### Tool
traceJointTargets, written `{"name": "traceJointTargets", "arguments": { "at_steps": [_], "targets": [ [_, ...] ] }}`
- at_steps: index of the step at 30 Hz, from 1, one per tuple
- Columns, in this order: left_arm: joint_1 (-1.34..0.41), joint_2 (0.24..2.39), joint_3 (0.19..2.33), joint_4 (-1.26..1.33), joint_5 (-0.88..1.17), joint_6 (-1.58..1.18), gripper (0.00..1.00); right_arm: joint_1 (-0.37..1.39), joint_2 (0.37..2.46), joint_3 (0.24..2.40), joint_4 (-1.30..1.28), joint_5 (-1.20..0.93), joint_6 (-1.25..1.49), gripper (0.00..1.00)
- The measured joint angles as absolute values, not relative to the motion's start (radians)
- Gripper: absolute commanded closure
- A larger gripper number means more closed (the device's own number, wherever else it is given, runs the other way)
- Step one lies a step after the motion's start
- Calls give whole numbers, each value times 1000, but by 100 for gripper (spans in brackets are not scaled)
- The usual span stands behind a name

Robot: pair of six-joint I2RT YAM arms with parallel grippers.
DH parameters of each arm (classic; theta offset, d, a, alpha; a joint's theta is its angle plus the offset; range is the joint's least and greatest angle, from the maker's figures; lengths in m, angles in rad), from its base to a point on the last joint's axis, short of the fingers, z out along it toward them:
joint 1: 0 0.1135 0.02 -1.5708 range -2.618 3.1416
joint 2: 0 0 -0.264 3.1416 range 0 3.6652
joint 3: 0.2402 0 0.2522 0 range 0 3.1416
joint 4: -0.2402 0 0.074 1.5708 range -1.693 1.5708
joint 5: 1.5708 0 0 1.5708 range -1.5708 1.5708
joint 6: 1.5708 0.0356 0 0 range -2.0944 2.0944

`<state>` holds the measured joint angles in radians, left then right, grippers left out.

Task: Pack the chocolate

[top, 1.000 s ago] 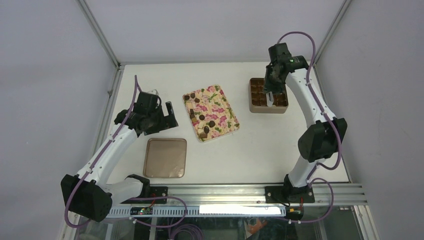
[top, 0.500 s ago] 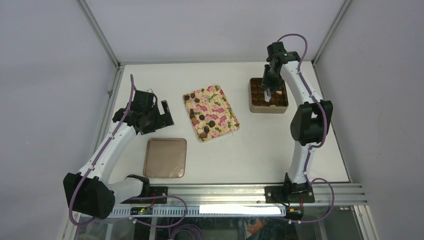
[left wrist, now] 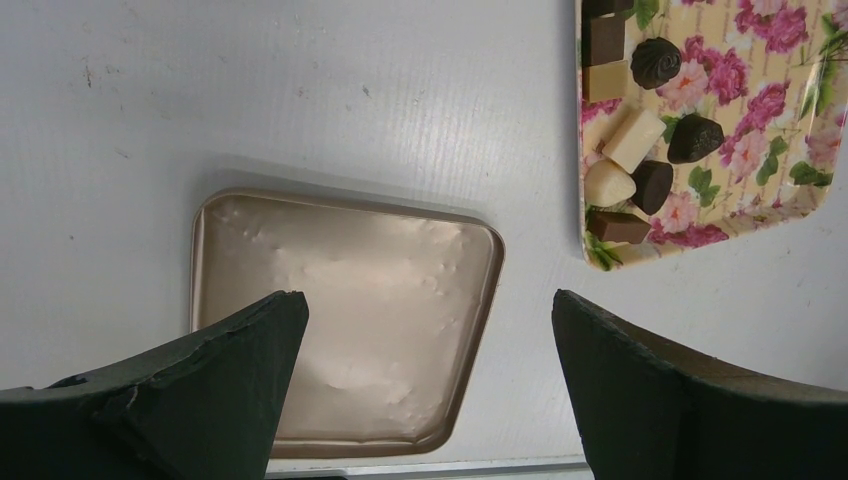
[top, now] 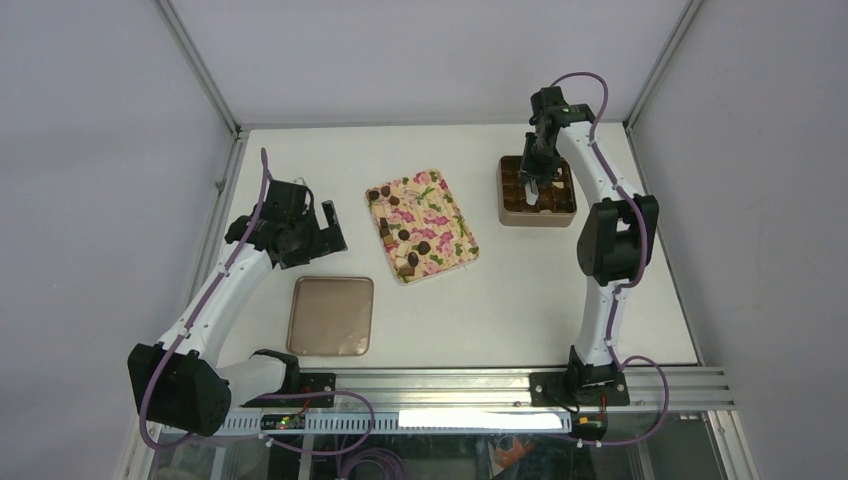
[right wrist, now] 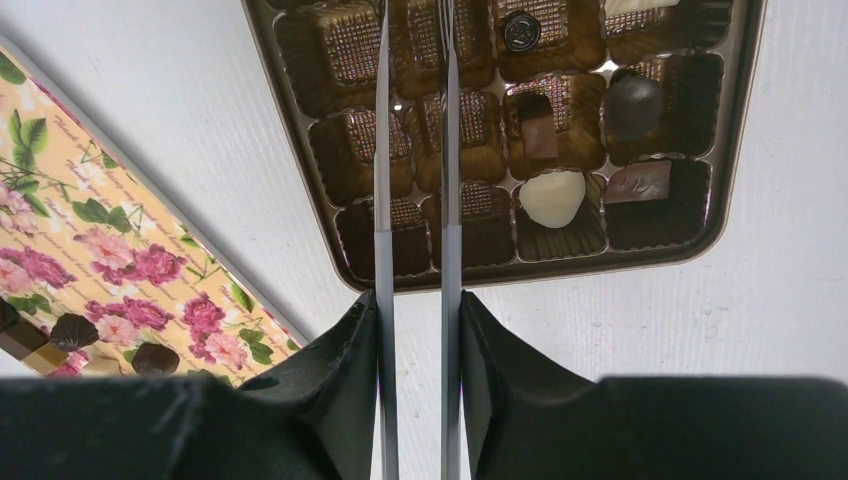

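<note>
Right wrist — ridged gold box [right wrist: 560, 270], glossy round chocolate [right wrist: 635, 100]

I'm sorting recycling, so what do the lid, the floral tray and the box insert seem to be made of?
The lid looks like thin metal or foil-faced card: satin bronze sheen, faint dents, rolled rim. The floral tray, printed tin or plastic: smooth, raised edge. The box insert, likely thin moulded plastic: glossy gold-brown cups, ribbed floors.
</note>
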<state>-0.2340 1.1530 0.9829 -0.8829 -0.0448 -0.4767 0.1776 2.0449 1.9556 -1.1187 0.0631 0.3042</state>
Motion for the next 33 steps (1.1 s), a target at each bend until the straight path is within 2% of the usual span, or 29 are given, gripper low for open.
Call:
{"name": "traceJointTargets", "arguments": {
  "at_steps": [8,15,20,27,33],
  "targets": [
    [-234,1153,983,-883,-39,-476,1,175,2045,1956,-1119,63,304,62],
    [-234,1152,983,-883,-24,-476,1,176,2031,1948,-1117,59,297,67],
    [-234,1149,983,-883,-23,-476,1,220,1880,1843,-1094,56,296,67],
    [-234,1140,983,-883,-20,-477,1,487,1597,1633,-1049,47,297,66],
    [-234,1136,982,-883,-19,-477,1,699,1594,1494,-1043,44,308,65]
  ]
}}
